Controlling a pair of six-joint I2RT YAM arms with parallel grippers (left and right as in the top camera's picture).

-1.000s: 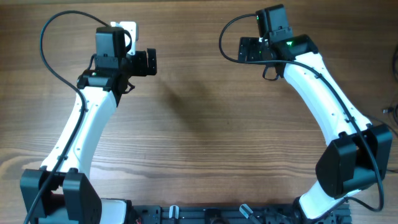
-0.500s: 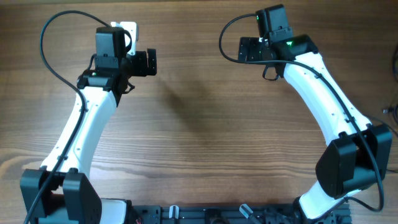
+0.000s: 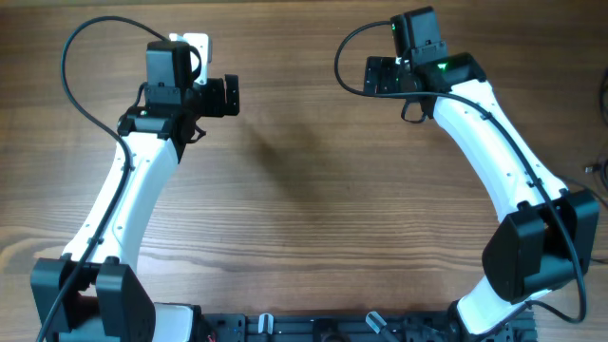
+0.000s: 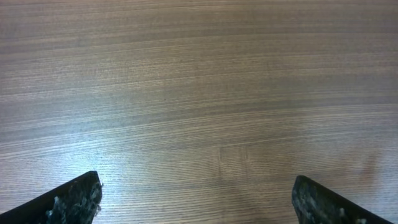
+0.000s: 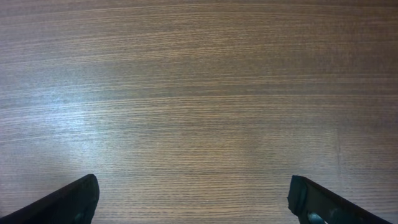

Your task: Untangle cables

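Overhead view: we see a brown wood-grain desk [image 3: 304, 190] from straight above, with two white robot arms reaching up the picture from a black base rail [image 3: 323, 328] at the bottom edge. The left arm [image 3: 133, 190] bends inward to a black wrist block near the top left. The right arm [image 3: 484, 133] bends the other way to a black wrist near the top right, where a small green light [image 3: 442, 66] glows. A thick black arm cable [image 3: 76, 76] loops out from the left arm, and another thick arm cable [image 3: 340, 66] loops beside the right wrist.

In the left wrist view, the left fingers [image 4: 74, 199] show as two dark tips at the bottom corners, spread wide apart and holding nothing. Only wood grain lies between them and ahead of them.

In the right wrist view, the right fingers [image 5: 68, 202] are likewise spread wide and grip nothing, with bare wood between and ahead of them.

At the far right edge of the overhead view, a thin dark strand [image 3: 595, 167] lies on the desk, well apart from the right fingers and farther still from the left fingers. It is too small for us to tell whether it belongs to the cables.
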